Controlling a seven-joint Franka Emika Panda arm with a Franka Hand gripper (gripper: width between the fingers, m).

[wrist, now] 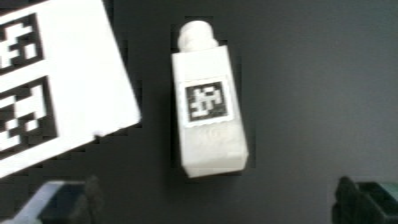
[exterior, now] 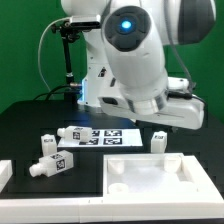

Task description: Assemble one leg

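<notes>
In the wrist view a white leg (wrist: 210, 105) lies on the black table, its narrower stub end pointing away from my fingers and a black-and-white tag on its upper face. My gripper (wrist: 214, 200) is open above it, apart from it. The dark fingertips (wrist: 64, 200) show at both sides, wider apart than the leg. In the exterior view this leg (exterior: 158, 142) lies just right of the marker board, under my hand. My fingers are hidden there by the arm. Three more legs (exterior: 48, 165) lie at the exterior view's left.
The marker board (exterior: 102, 134) lies mid-table and also shows in the wrist view (wrist: 54, 80), close beside the leg. A large flat white rimmed panel (exterior: 150, 180) lies at the front. Another white part (exterior: 4, 176) sits at the left edge.
</notes>
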